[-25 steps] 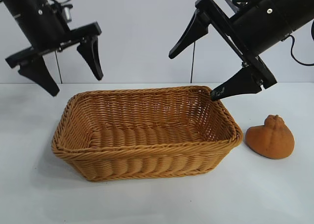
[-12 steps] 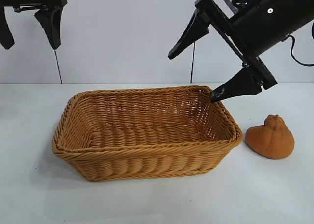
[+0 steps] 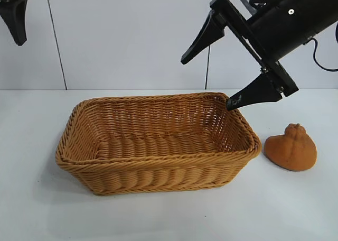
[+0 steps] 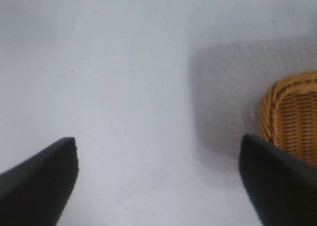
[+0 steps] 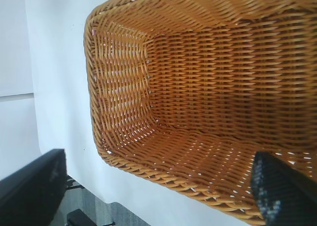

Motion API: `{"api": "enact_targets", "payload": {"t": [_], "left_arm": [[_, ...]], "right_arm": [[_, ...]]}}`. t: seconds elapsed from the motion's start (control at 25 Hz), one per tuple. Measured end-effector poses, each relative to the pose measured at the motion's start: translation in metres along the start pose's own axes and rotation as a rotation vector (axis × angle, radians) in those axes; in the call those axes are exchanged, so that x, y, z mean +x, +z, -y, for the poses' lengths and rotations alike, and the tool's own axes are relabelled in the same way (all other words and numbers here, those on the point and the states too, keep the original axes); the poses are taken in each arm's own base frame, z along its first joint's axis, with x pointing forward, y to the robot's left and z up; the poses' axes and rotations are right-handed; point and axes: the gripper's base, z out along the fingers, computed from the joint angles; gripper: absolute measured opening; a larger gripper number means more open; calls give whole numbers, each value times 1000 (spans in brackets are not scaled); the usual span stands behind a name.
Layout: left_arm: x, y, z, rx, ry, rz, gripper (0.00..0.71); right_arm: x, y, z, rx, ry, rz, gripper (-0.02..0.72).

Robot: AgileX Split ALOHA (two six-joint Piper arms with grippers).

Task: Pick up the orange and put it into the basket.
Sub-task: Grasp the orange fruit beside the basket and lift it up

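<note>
The orange [image 3: 291, 148], dull orange with a bumpy knob on top, lies on the white table just right of the basket [image 3: 158, 159]. The tan wicker basket stands empty at the table's middle. My right gripper [image 3: 207, 82] is open and empty, hovering above the basket's far right corner, up and left of the orange. In the right wrist view the right gripper [image 5: 158, 161] looks down into the basket [image 5: 198, 87]; the orange is out of that view. My left gripper [image 4: 158, 156] is open and empty, high at the far left; a corner of the basket [image 4: 292, 112] shows beside it.
The white table [image 3: 169, 214] runs around the basket, with bare surface in front and to the left. A pale panelled wall [image 3: 132, 35] stands behind. One left finger [image 3: 16, 16] shows at the exterior view's top left corner.
My left gripper has risen and swung left, from above the basket's left end to the view's top left corner. The right gripper, basket and orange have not moved.
</note>
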Motion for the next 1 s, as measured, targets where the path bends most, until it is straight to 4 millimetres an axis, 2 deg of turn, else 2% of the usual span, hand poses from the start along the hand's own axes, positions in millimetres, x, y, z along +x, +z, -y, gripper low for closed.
{"api": "enact_targets", "payload": {"t": [0.16, 0.4, 0.72, 0.84, 0.88, 0.92, 0.96, 1.0], "left_arm": [[38, -15, 8, 10, 31, -27, 630], [112, -35, 4, 11, 45, -58, 630], [218, -39, -7, 10, 49, -69, 630], [257, -39, -11, 14, 48, -21, 630], [257, -39, -11, 14, 48, -21, 630], [265, -39, -12, 16, 46, 14, 630], [283, -41, -14, 24, 45, 116, 630], [290, -41, -14, 28, 45, 162, 630]], "right_arm": [[0, 0, 0, 0, 0, 0, 694], [0, 0, 0, 0, 0, 0, 694], [0, 0, 0, 0, 0, 0, 694], [0, 0, 0, 0, 0, 0, 694], [0, 0, 0, 0, 0, 0, 694], [0, 0, 0, 0, 0, 0, 694], [0, 0, 0, 0, 0, 0, 694], [0, 0, 0, 0, 0, -1, 694]]}}
